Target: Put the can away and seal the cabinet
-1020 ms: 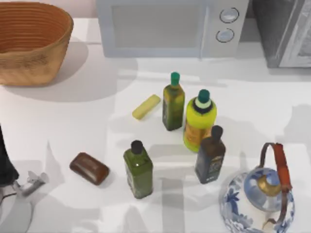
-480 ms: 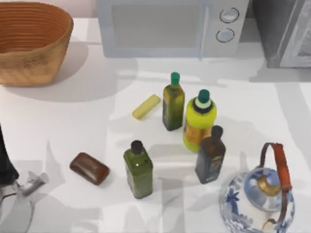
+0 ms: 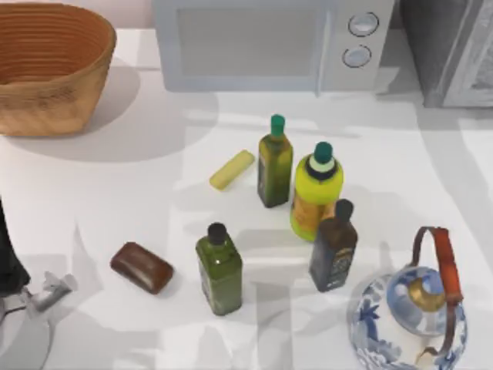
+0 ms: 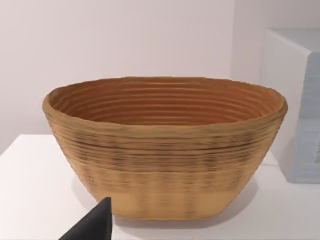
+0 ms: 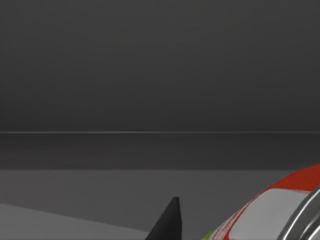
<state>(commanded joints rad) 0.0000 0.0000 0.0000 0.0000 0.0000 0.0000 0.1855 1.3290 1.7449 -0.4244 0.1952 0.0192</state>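
Right wrist view: can (image 5: pixel 280 212) just beside right claw fingertip (image 5: pixel 170 220), grip unclear

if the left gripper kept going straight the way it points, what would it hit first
Most likely the woven basket: the left wrist view looks squarely at its side wall, with a fingertip of the left gripper low in front. Bare table lies between; how far is unclear.

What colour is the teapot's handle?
Reddish-brown, with a darker strap end; the teapot's handle shows best in the top view.
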